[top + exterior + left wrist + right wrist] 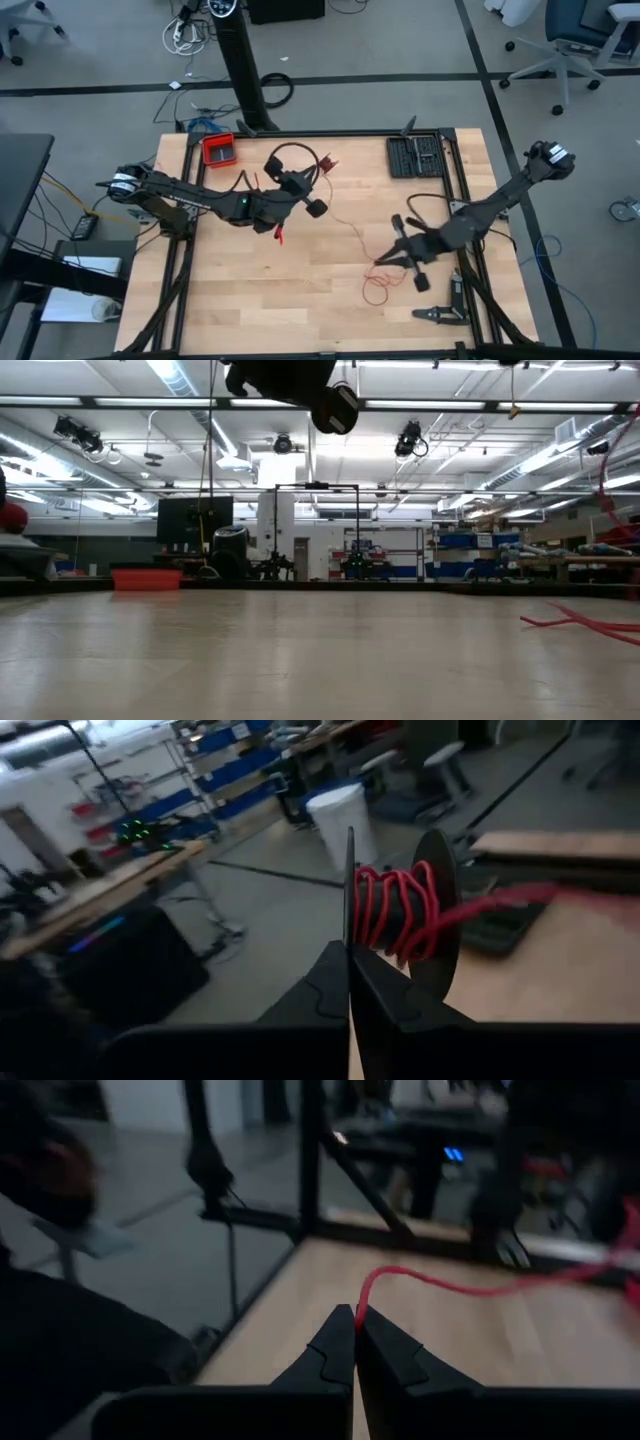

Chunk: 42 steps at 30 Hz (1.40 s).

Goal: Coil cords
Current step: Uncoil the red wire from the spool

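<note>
High view: red cord [352, 236] runs diagonally across table from spool [400, 915] pinched in left gripper [318, 208] to right gripper [380, 260], fingers clamped on cord; slack loop [375, 290] near right gripper.

Counts on and around the table

Two grippers: the left gripper [283, 203] and the right gripper [383, 258]. One thin red cord [372, 288] (part of it wound on one black spool [428, 910]). One red tray [219, 149], one black cable loop [290, 160], one dark slotted tool case [414, 155], one pair of pliers [442, 312], one wooden table [240, 300].
</note>
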Tool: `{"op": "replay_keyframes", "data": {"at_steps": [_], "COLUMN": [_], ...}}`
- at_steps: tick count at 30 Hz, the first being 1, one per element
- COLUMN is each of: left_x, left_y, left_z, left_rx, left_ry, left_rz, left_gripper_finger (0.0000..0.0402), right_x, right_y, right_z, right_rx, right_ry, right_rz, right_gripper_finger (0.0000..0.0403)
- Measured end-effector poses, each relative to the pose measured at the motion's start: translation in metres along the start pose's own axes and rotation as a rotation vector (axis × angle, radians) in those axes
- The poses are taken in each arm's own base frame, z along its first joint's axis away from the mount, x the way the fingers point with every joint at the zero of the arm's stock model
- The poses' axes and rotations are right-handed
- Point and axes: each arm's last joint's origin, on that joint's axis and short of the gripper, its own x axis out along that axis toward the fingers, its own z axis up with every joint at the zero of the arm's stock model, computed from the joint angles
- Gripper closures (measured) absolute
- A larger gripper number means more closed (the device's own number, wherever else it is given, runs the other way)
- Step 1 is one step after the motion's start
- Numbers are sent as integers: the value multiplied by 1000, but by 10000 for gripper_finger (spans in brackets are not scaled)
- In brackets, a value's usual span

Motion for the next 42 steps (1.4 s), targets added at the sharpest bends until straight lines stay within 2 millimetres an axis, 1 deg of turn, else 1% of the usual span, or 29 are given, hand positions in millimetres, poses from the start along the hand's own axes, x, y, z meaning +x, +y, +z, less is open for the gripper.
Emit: {"op": "replay_keyframes", "data": {"at_steps": [6, 9, 12, 15, 17, 20, 24, 27, 30, 33, 36, 40, 42], "left_x": [-1, -3, -5, -6, -7, -8, -9, -9, -8, -8, -7, -6, -6], "left_y": [-2, -5, -9, -12, -14, -17, -17, -16, -12, -7, -4, -1, 0], "left_z": [6, 8, 10, 9, 6, 0, -11, -20, -28, -31, -31, -30, -29], "left_rx": [-85, -99, -87, -25, 38, 154, 321, 447, 541, 597, 614, 617, 605], "left_ry": [-46, -66, -85, -98, -94, -74, -20, 44, 108, 152, 165, 170, 170], "left_rz": [-100, -171, -259, -375, -449, -520, -546, -522, -435, -315, -190, -78, -30], "left_gripper_finger": [398, 398, 398, 398, 398, 398, 398, 398, 398, 398, 398, 398, 398], "right_x": [27, 33, 30, 21, 13, -1, -22, -35, -45, -54, -59, -62, -61], "right_y": [-22, -34, -47, -58, -64, -69, -71, -68, -61, -52, -42, -26, -18], "right_z": [-26, -41, -53, -63, -65, -65, -57, -48, -36, -23, -8, 13, 22], "right_rx": [78, 122, 179, 224, 246, 290, 353, 363, 349, 324, 284, 198, 140], "right_ry": [146, 257, 375, 470, 498, 492, 403, 305, 189, 89, 3, -87, -117], "right_rz": [-49, -104, -216, -406, -534, -711, -890, -942, -952, -923, -861, -746, -654], "right_gripper_finger": [400, 400, 400, 400, 400, 400, 400, 400, 400, 400, 400, 400, 400]}}
